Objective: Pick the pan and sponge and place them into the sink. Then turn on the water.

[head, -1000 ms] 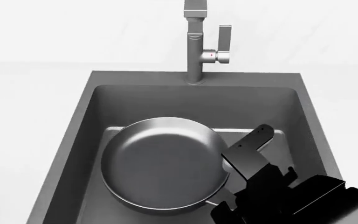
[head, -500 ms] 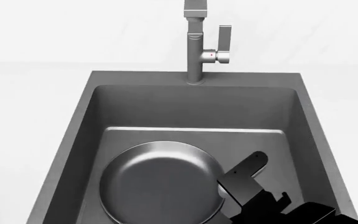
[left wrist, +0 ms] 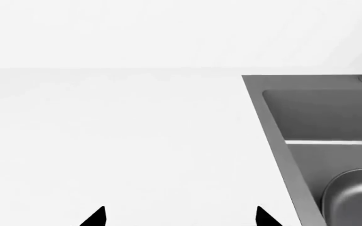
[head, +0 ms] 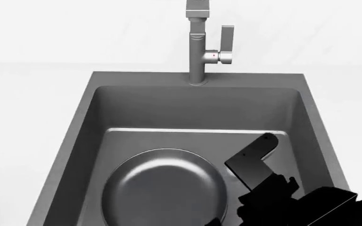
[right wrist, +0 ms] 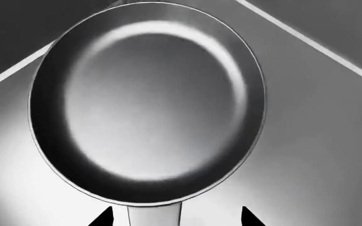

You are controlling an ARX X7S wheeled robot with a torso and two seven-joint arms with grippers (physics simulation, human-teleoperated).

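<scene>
Head view: pan [head: 165,188] in sink [head: 74,127]

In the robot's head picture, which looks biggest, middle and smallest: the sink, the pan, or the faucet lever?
1. sink, biggest by far
2. pan, about half the sink's width
3. faucet lever, smallest

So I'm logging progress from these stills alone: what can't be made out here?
- The sponge: in no view.
- The pan handle: cut off at the right wrist view's edge, hidden by the right arm in the head view.
- The sink drain: not visible.
- The faucet spout: cut off by the head view's top.
</scene>
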